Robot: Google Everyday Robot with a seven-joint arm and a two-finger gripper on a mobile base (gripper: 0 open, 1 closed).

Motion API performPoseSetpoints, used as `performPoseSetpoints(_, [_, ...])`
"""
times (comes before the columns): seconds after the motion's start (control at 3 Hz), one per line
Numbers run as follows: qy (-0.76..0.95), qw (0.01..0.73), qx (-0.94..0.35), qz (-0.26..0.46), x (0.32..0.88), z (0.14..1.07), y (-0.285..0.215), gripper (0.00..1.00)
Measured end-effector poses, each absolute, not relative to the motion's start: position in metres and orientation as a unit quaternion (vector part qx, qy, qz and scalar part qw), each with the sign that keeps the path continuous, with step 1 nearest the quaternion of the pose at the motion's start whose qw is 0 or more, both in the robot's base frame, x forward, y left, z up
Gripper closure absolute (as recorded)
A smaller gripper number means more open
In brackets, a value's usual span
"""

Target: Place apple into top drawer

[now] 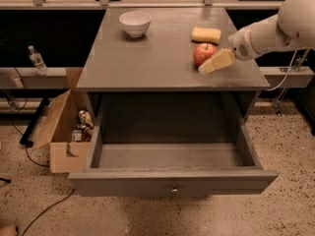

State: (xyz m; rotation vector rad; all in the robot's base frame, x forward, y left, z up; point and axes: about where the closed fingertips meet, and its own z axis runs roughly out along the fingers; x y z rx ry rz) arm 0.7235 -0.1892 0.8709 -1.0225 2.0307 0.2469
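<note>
The red apple (pixel 204 53) sits on the grey cabinet top (pixel 157 58), right of centre, just in front of a yellow sponge (pixel 206 35). My gripper (pixel 215 62) comes in from the right on a white arm and its pale fingers lie right beside the apple's near right side, low over the top. The top drawer (pixel 172 181) is pulled wide open below the cabinet front, its inside bare, with a small round knob (pixel 173 191) on its front panel.
A white bowl (pixel 135 22) stands at the back left of the cabinet top. An open cardboard box (pixel 66 132) with clutter sits on the floor at the left. A plastic bottle (pixel 36 59) stands on a low ledge at the far left. Cables lie on the speckled floor.
</note>
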Motion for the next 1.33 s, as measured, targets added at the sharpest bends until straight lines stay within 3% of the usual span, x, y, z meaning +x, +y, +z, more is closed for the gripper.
performPoseSetpoints(0.67, [0.798,0.413,-0.42,0.126,0.745,0.86,-0.152,0.0])
performPoseSetpoints(1.0, [0.794,0.411,-0.426,0.136,0.745,0.857,-0.143,0.17])
performPoseSetpoints(1.33, [0.791,0.412,-0.429,0.145,0.74,0.855,-0.137,0.41])
